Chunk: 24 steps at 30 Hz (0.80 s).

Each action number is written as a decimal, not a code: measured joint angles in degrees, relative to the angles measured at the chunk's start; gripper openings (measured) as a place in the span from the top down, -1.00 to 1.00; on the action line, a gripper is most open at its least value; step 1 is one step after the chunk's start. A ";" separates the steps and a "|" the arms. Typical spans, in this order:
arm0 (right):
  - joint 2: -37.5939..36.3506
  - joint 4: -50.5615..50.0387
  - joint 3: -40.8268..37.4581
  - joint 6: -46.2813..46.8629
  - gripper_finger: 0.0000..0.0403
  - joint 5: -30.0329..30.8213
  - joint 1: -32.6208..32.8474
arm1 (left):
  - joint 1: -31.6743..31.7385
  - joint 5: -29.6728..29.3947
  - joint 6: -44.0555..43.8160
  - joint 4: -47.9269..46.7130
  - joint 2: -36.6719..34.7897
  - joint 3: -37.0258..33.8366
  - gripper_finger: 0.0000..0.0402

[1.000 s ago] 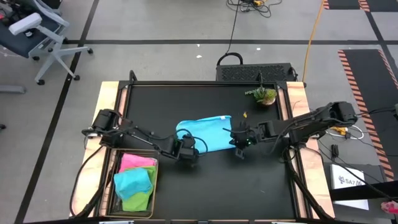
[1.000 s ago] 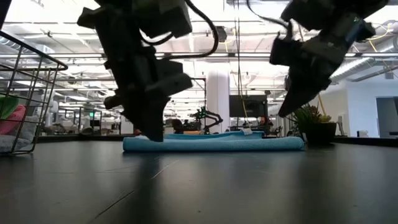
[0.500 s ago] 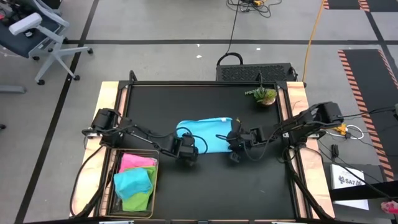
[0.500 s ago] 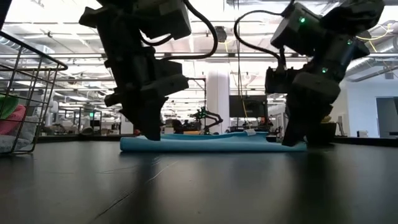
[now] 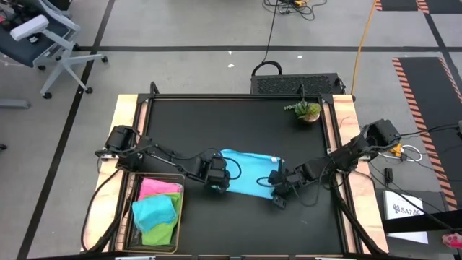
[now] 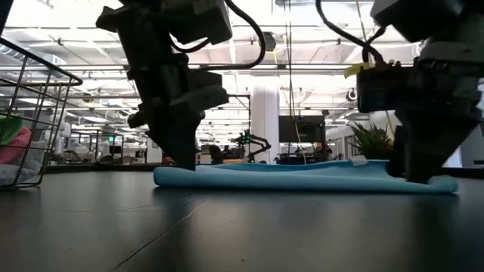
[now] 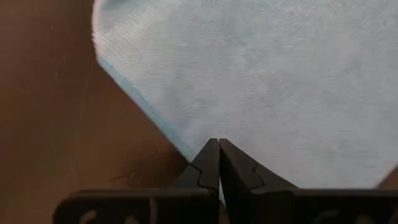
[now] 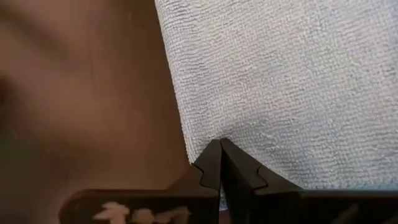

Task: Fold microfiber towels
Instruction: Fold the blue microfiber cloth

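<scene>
A light blue microfiber towel (image 5: pixel 249 173) lies spread on the black table (image 5: pixel 216 123), a little nearer than its middle. My left gripper (image 5: pixel 216 178) is shut at the towel's left end, seen close in its wrist view (image 7: pixel 219 146). My right gripper (image 5: pixel 279 195) is shut at the towel's near right corner, seen close in its wrist view (image 8: pixel 219 144). In the low view the towel (image 6: pixel 302 177) lies flat, with the left gripper (image 6: pixel 180 162) and the right gripper (image 6: pixel 422 177) at its two ends. My left gripper has its shut fingertips on the towel's hemmed edge (image 7: pixel 186 148), near the left corner. It comes from above, slanting down. One layer or several, I cannot tell. The cloth around it lies on the table. My right gripper has its shut fingertips on the towel's side edge (image 8: pixel 194 149) at the near right corner (image 5: pixel 280 189). It slants down from the right. This end rests on the table, and the cloth runs flat toward the left gripper.
A wire mesh basket (image 5: pixel 131 217) at the near left holds pink, teal and lime green towels. A small potted plant (image 5: pixel 307 110) stands at the far right. Bare tabletop lies beyond the towel and near the front edge.
My right gripper has swung in to the towel's right end, sunk, then gone toward the near edge and slightly right, rolling as it went. The towel's right part has slid nearer with it, so the cloth has turned about the left gripper. The left end has stayed under the left gripper.
</scene>
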 joint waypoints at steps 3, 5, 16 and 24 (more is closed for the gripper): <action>-2.25 -0.58 -0.32 0.58 1.00 -0.76 0.97 | 0.02 0.00 2.10 0.08 0.00 0.00 0.94; -5.07 -0.81 -0.47 1.17 1.00 -0.73 0.92 | 0.13 0.01 4.13 0.03 -0.02 0.11 0.94; -24.05 6.13 -0.30 -3.57 1.00 16.96 -2.33 | 4.94 -1.18 22.59 5.85 -0.17 4.20 0.93; -29.70 13.20 -0.19 -11.85 1.00 27.11 -3.54 | 11.46 1.40 35.24 9.37 0.46 4.15 0.97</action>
